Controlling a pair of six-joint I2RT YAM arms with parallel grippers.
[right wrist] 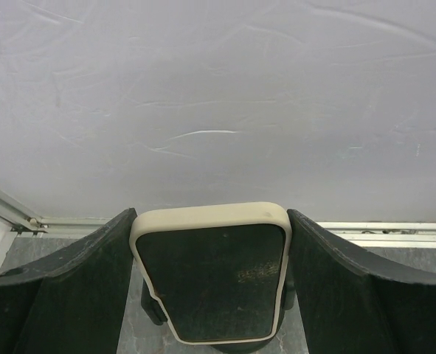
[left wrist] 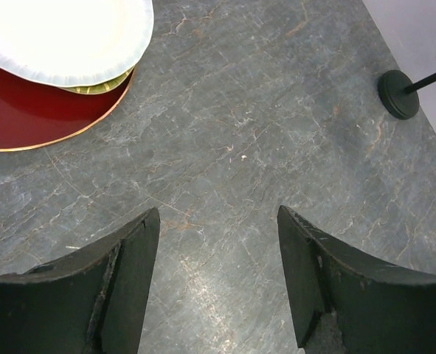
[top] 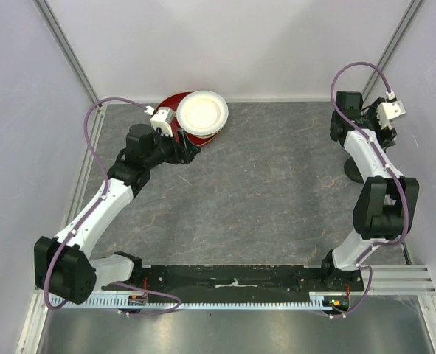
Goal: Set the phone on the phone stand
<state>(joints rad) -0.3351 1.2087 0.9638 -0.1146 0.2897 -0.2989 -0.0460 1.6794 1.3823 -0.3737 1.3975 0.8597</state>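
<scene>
In the right wrist view the phone (right wrist: 212, 276), black screen with a cream case rim, stands upright between my right gripper's fingers (right wrist: 70, 287), which press on both its long edges. My right gripper (right wrist: 212, 214) is shut on it. The phone stand's black bracket (right wrist: 153, 310) shows behind the phone's lower part. In the top view the right gripper (top: 382, 134) is at the far right above the stand's round base (top: 353, 171); the phone is hidden there. The stand (left wrist: 398, 94) also shows in the left wrist view. My left gripper (left wrist: 218, 251) is open and empty over bare table.
A white plate (top: 202, 111) lies on a red plate (top: 175, 107) at the back, just beyond my left gripper (top: 190, 153). A thin yellow-green plate (left wrist: 99, 86) lies between them. Grey walls close the table at the back and sides.
</scene>
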